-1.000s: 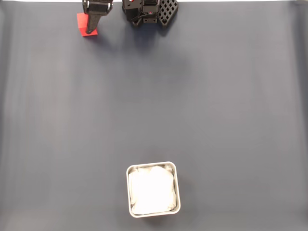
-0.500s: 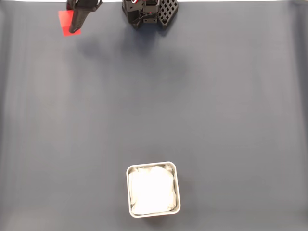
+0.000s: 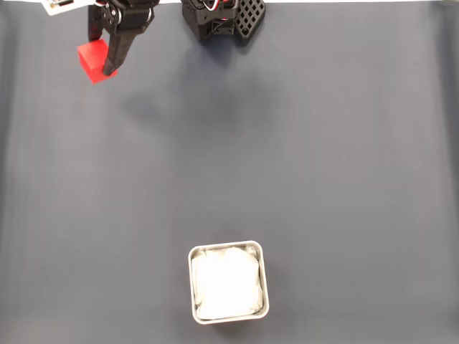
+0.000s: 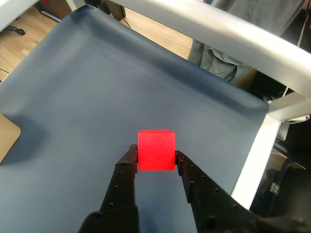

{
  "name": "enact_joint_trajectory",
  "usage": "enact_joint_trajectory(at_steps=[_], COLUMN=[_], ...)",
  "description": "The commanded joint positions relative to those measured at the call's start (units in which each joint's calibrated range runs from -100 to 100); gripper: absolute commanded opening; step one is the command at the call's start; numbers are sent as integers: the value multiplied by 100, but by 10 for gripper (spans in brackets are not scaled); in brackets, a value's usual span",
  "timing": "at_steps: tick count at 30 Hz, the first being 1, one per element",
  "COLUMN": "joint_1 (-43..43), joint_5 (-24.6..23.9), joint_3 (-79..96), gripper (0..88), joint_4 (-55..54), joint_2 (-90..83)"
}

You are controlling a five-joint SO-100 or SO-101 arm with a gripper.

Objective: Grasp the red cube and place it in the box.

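- While the arm hangs over the top left of the blue-grey mat point(image 3: 301, 158) in the fixed view, the gripper point(image 4: 155, 158) is clamped on the red cube point(image 4: 156, 150), one finger against each side face.
- Red cube point(image 3: 92, 60): judged raised off the mat, held at the fingertips.
- Handling, judged: light, rigid, matte faces; flat opposite sides give sure purchase, though the tip hold is shallow.
- Box point(image 3: 228, 282): silver tin, white lining, well apart, near the bottom edge.

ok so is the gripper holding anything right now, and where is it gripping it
Yes. The gripper holds the small bright red matte cube, its two black fingers pressing on the cube's opposite side faces, low down, in the wrist view.
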Motion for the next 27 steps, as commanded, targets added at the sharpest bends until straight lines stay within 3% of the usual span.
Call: enact_joint_trajectory(at_steps=[1,27], joint_1=[-457,-2972], joint_5=[24,107], joint_3=[-666,-3422], gripper=[58,56], joint_4=[-175,-904], joint_2=[400,3277])
